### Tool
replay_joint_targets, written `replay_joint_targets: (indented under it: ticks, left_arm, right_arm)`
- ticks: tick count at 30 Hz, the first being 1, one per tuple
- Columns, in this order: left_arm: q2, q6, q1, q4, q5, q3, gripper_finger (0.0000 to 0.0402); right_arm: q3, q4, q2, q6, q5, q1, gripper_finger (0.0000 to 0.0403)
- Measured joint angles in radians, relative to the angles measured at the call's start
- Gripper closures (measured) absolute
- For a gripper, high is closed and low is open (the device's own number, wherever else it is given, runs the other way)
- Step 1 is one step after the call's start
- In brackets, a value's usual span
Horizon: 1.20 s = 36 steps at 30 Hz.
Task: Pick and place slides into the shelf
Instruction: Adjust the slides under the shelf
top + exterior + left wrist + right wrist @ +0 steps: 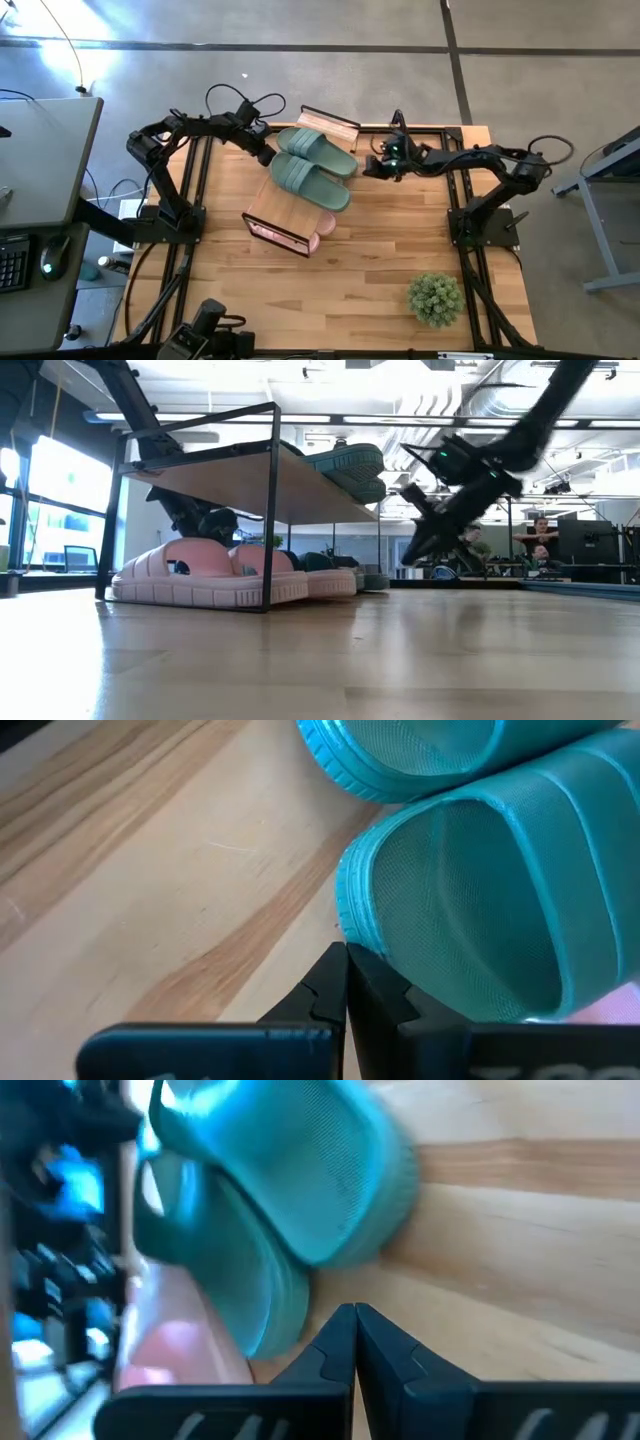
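Seen from above, the shelf (272, 212) is placed near the table's (380, 270) centre, slightly toward 11 o'clock, its bamboo top tilted so that its long axis runs from 1 o'clock to 7 o'clock. Two green slides (312, 168) are laid side by side on the top plank, toward its 1 o'clock end, both overhanging the plank's edge. A pink slide (322, 226) is partly seen below the plank at the shelf's 4 o'clock side; in the low view a pink pair (205, 578) is shown resting on the table under the shelf top (250, 480), with the green pair (350, 468) above. The left gripper (264, 155) is positioned at 9 o'clock of the green slides, its fingers pressed together and nothing held; in the left wrist view the closed fingertips (345, 982) are seen just beside the ribbed edge of one green slide (470, 910). The right gripper (368, 166) is positioned at 3 o'clock of the green slides, likewise closed and empty; in the right wrist view its fingers (355, 1342) point toward the green slides (290, 1190), with pink (175, 1340) visible beneath. A potted plant (435, 298) is placed toward the table's 5 o'clock corner, well apart from the shelf.
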Motion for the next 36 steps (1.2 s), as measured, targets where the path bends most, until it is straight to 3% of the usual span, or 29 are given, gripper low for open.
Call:
replay_joint_targets:
  ticks: [4,8,14,20,25,36]
  left_arm:
    - [0.0,0.008,0.0,-0.001,0.006,0.0,0.0401]
    - [0.0,0.007,0.001,-0.001,0.008,0.0,0.0401]
    - [0.0,0.008,-0.005,0.0,0.007,0.0,0.0401]
    - [0.0,0.011,-0.02,0.002,0.01,0.0,0.0401]
    - [0.0,0.012,-0.02,-0.006,0.014,0.0,0.0401]
    - [0.0,0.015,-0.02,-0.003,0.014,0.0,0.0401]
  right_arm:
    - [-0.166,0.249,-0.008,0.125,0.09,-0.006,0.0403]
    - [-0.22,0.329,-0.006,0.174,0.197,0.014,0.0403]
    - [-0.139,0.283,0.026,0.16,0.222,0.024,0.0403]
    - [-0.042,0.264,0.169,0.146,0.18,0.042,0.0403]
    - [-0.037,0.304,0.185,0.15,0.24,0.05,0.0403]
    - [-0.038,0.312,0.187,0.163,0.24,0.045,0.0403]
